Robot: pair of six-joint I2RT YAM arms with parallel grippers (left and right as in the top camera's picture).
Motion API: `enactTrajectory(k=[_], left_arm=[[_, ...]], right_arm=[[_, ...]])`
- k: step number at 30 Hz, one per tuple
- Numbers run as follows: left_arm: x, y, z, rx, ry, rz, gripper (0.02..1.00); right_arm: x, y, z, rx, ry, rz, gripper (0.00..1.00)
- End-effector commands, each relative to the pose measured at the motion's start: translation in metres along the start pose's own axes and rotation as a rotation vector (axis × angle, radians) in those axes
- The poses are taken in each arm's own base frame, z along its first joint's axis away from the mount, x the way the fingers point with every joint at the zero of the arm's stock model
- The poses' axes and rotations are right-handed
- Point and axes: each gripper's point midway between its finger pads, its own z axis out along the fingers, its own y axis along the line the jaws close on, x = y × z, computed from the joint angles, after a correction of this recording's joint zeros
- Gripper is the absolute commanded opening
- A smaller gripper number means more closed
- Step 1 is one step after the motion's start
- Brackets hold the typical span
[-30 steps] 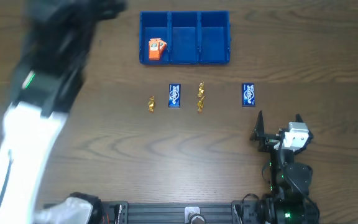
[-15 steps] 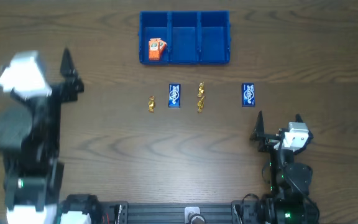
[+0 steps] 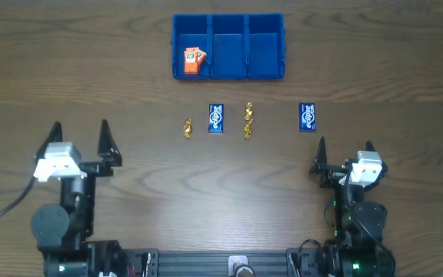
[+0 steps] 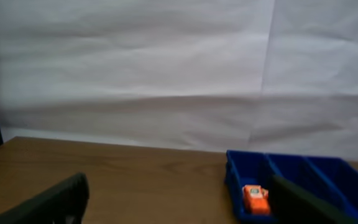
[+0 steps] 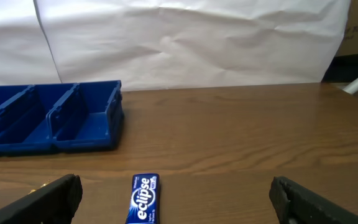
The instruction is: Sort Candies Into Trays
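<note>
A blue tray (image 3: 229, 69) with three compartments stands at the back centre; an orange candy (image 3: 194, 61) lies in its left compartment, also seen as orange candy (image 4: 255, 198) in the tray (image 4: 303, 180). In front of it lie two blue packets (image 3: 216, 118) (image 3: 308, 117) and gold-wrapped candies (image 3: 188, 128) (image 3: 248, 121) in a row. My left gripper (image 3: 80, 136) is open at the front left, far from the candies. My right gripper (image 3: 344, 150) is open at the front right, just short of the right blue packet (image 5: 143, 198). The tray (image 5: 55, 121) lies beyond it.
The wooden table (image 3: 129, 177) has free room between the grippers and the candy row. A white backdrop (image 5: 185, 43) closes off the far edge.
The left arm has swung down from high at the back left and is still moving at the front left with its fingers apart. The right arm has stayed put.
</note>
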Motion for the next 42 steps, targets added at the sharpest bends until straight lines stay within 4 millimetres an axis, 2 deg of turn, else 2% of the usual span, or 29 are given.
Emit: enactTrajectory(k=[1, 6, 9, 13, 42], left_arm=[[0.026, -0.005, -0.008, 0.042, -0.017, 0.016, 1.0], [0.061, -0.022, -0.011, 0.157, 0.003, 0.016, 1.0], [0.083, -0.022, -0.012, 0.162, 0.097, 0.007, 0.998], [0.124, -0.02, -0.02, 0.153, 0.266, -0.011, 0.998], [0.123, -0.02, -0.019, 0.152, 0.264, -0.014, 0.998]], right_arm=[[0.0, -0.001, 0.0, 0.005, -0.002, 0.003, 1.0], [0.0, -0.001, 0.0, 0.006, -0.003, 0.003, 1.0], [0.0, -0.001, 0.0, 0.005, -0.002, 0.003, 1.0], [0.0, -0.001, 0.0, 0.006, -0.002, 0.003, 1.0], [0.0, -0.001, 0.0, 0.006, -0.002, 0.003, 1.0]])
